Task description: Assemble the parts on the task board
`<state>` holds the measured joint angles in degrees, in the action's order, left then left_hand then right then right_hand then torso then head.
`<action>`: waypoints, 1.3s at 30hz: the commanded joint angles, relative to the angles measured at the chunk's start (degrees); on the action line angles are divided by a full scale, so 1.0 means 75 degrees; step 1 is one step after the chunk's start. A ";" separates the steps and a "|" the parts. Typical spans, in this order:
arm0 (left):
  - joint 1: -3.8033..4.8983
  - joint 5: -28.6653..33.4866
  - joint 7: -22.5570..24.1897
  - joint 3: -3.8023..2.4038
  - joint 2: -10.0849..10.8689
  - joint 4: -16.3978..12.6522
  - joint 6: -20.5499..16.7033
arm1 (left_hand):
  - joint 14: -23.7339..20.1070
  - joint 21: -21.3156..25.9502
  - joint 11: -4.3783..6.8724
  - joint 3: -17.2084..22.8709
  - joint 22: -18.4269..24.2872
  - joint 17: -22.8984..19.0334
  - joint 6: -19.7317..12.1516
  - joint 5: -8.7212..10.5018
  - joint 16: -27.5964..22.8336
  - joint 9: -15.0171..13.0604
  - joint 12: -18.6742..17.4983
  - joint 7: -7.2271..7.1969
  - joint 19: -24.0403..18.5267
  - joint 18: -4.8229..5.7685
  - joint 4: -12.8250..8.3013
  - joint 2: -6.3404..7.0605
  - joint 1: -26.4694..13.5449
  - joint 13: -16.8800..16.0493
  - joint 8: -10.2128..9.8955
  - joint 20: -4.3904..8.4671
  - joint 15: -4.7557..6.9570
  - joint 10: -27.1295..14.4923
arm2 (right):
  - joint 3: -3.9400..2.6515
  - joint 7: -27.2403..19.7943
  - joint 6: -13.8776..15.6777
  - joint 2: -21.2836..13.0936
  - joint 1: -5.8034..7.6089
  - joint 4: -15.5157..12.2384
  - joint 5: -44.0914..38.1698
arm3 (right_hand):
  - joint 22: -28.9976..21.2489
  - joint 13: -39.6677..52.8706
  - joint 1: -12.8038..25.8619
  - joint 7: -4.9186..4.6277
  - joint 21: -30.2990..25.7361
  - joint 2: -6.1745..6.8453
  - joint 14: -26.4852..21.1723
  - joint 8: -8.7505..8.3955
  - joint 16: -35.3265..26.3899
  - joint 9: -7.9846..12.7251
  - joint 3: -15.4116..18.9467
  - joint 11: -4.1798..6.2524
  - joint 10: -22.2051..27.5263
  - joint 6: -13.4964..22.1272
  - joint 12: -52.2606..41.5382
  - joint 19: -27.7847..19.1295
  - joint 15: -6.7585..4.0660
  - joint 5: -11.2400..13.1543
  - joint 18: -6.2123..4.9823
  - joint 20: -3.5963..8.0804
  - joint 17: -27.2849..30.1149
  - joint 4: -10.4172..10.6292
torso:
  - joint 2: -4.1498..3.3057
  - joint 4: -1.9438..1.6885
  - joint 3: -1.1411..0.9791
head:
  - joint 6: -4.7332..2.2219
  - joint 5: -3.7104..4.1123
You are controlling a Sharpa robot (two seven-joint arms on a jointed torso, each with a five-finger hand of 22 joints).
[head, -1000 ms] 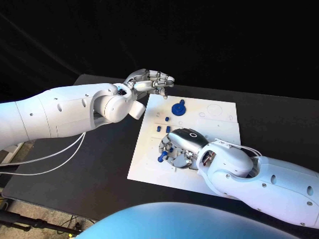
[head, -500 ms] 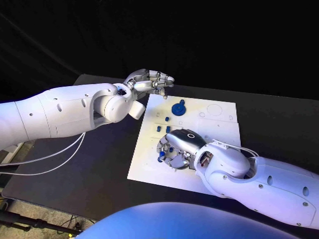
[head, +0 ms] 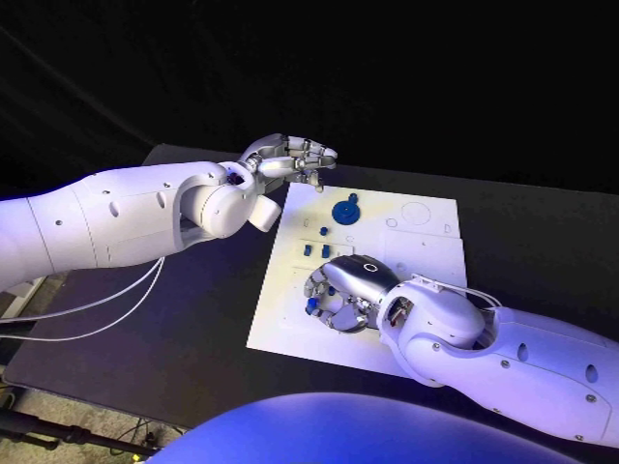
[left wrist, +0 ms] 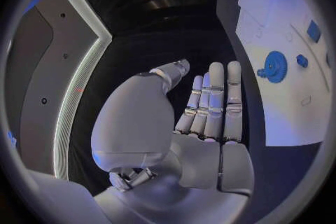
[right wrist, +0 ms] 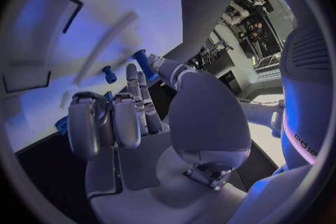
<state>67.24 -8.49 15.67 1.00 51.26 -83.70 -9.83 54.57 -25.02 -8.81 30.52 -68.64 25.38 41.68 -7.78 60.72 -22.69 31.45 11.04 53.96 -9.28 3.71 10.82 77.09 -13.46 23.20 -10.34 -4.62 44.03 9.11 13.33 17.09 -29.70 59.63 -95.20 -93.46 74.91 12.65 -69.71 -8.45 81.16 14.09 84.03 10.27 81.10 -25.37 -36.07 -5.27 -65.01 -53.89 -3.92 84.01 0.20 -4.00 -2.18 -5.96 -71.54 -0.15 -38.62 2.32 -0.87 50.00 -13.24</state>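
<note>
The white task board (head: pixel 424 253) lies in the middle of the black table. A blue gear (head: pixel 346 211) sits at its far side, with small blue parts (head: pixel 309 249) closer in. My right hand (head: pixel 349 290) is bent down over the board's near left part. In the right wrist view its thumb and a finger are still open around a small blue peg (right wrist: pixel 143 58) at the board surface (right wrist: pixel 105 5), while the other fingers (right wrist: pixel 84 120) curl in. Another blue part (right wrist: pixel 108 74) stands close by. My left hand (head: pixel 293 155) hovers off the board's far left corner, holding nothing, its fingers (left wrist: pixel 213 101) straight.
The left wrist view shows the board (left wrist: pixel 273 5) with the gear (left wrist: pixel 274 65) and a small blue part (left wrist: pixel 313 31) off to one side of the hand. Bare black table (head: pixel 184 309) lies left of the board, and more lies to its right.
My right hand has crept slightly toward the board's left edge and kept its height over the small parts. The left hand has stayed where it was.
</note>
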 commanded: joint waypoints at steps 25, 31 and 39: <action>0.0004 0.0011 0.0028 -0.0005 0.0090 -0.0017 0.0138 | -0.0023 0.0029 -0.0010 -0.0022 0.0019 0.0014 -0.0118 -0.0047 -0.0028 -0.0006 0.0033 0.0131 -0.0013 -0.0140 -0.0070 -0.0031 -0.0083 0.0018 0.0048 -0.0044 -0.0014 -0.0078 | -0.0116 -0.0021 0.1565 -0.2311 0.0733 -0.1301 0.3720 | 0.1692 0.1634 0.0458 0.0260 0.0060 0.0012 0.0272 0.0351 -0.0070 -0.0239 0.1111 0.0506 -0.1247 -0.0159 -0.2174 0.0358 -0.0317 -0.0281 0.0039 0.0271 0.0087 0.0416 | 0.0040 0.0044 0.0032 | -0.0195 0.0582; 0.0003 0.0025 0.0077 -0.0005 0.0170 -0.0034 0.0093 | -0.0031 0.0035 -0.0013 -0.0036 0.0023 0.0015 -0.0131 -0.0042 -0.0029 -0.0005 0.0046 0.0136 -0.0024 -0.0137 -0.0068 -0.0023 -0.0110 0.0019 0.0057 -0.0048 -0.0020 -0.0080 | -0.0104 0.0545 0.1040 -0.3513 0.0884 -0.1639 0.4402 | 0.1853 0.6401 0.0622 0.0314 0.0628 -0.0084 0.0477 0.0487 0.0440 -0.0576 0.1552 0.0504 -0.1315 0.0000 -0.7065 0.0583 -0.0354 -0.0147 0.0169 0.0298 -0.0868 0.0820 | 0.0093 0.0130 0.0047 | -0.0304 0.0861; 0.0002 0.0113 0.0139 -0.0004 0.0243 -0.0053 0.0113 | -0.0055 0.0063 -0.0017 -0.0101 0.0051 0.0023 -0.0170 -0.0118 -0.0025 -0.0005 0.0087 0.0140 -0.0054 -0.0135 -0.0049 0.0003 -0.0226 0.0026 0.0104 -0.0062 -0.0033 -0.0113 | -0.0048 0.0915 0.0751 -0.4415 0.0704 -0.1980 0.4054 | 0.1921 0.7613 0.0571 0.0353 0.0867 -0.0162 0.0521 0.0591 0.0587 -0.0684 0.1962 0.0529 -0.1694 -0.0111 -0.8382 0.0674 -0.0367 -0.0159 0.0220 0.0302 -0.1144 0.1113 | 0.0137 0.0177 0.0087 | -0.0369 0.1237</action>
<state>67.23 -8.35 15.72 1.02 53.08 -83.93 -9.71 54.36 -24.79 -8.81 30.20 -68.30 25.49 40.85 -8.45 60.72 -22.67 31.77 11.04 53.74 -9.27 3.39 10.88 75.83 -13.33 23.71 -10.56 -4.83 43.61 8.72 17.50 25.46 -62.62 65.08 -109.67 -63.11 74.94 69.61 -65.08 -5.86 87.52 13.33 84.03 14.40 85.21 -30.46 -21.66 -1.32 -77.39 -54.52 -66.62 83.93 -2.29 -5.10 -1.23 -3.96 -74.97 8.30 -37.78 3.46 -0.38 47.40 -4.86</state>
